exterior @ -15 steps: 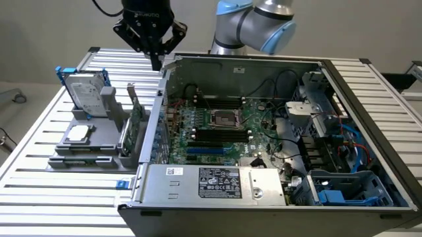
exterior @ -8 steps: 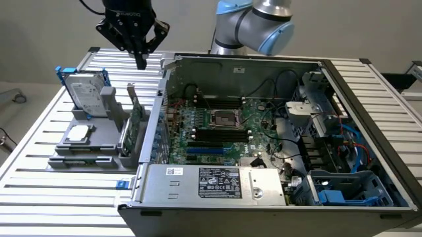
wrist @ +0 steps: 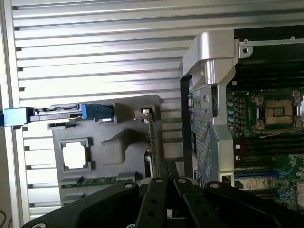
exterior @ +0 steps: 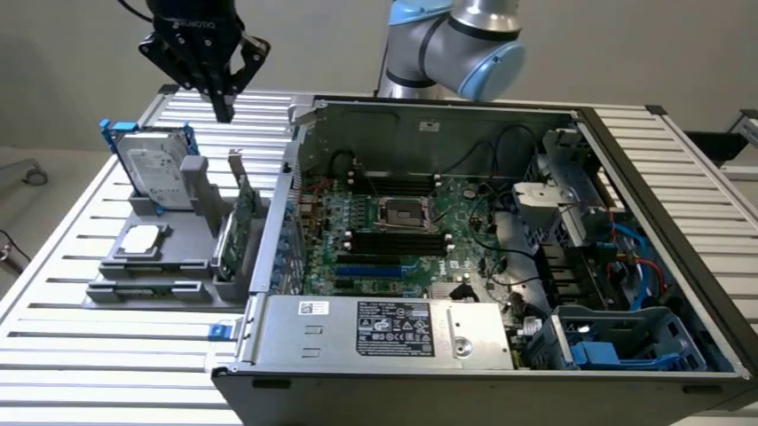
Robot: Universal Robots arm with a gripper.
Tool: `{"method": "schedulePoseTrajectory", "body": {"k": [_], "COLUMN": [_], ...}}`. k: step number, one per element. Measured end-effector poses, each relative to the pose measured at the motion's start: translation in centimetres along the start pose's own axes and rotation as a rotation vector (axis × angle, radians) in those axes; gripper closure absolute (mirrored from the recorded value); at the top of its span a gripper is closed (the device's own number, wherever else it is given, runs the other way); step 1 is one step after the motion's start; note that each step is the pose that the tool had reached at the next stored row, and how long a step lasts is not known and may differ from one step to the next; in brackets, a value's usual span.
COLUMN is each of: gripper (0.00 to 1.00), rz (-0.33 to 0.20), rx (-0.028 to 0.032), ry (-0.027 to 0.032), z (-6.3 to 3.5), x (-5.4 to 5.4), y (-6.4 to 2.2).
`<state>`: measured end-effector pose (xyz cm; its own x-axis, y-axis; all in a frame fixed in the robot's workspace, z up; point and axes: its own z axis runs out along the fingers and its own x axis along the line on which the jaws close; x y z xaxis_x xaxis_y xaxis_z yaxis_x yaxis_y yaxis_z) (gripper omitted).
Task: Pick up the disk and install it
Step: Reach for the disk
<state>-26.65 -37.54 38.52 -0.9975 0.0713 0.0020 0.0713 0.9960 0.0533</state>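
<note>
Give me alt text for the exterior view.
A shut, empty black pincer hangs near the disk, which stands upright in a grey holder on a slatted table, to the exterior view's left of an open computer case.

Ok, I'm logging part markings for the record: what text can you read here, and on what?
No text can be read.
On the gripper: white lettering, blurred.
On the disk: print too small.
On the computer case: black label and white sticker, both too small.
</note>
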Motion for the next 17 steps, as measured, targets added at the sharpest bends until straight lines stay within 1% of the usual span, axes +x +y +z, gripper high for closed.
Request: {"method": "schedulePoseTrajectory", "body": {"k": [8, 17], "gripper": [0.89, 0.89], "rz": [0.000, 0.000], "rx": [-0.0013, -0.0014], "ry": [0.0002, 0.0001], "z": [0.38, 0.67], "x": [3.7, 7.3], "y": [0.62, 1.75]}}
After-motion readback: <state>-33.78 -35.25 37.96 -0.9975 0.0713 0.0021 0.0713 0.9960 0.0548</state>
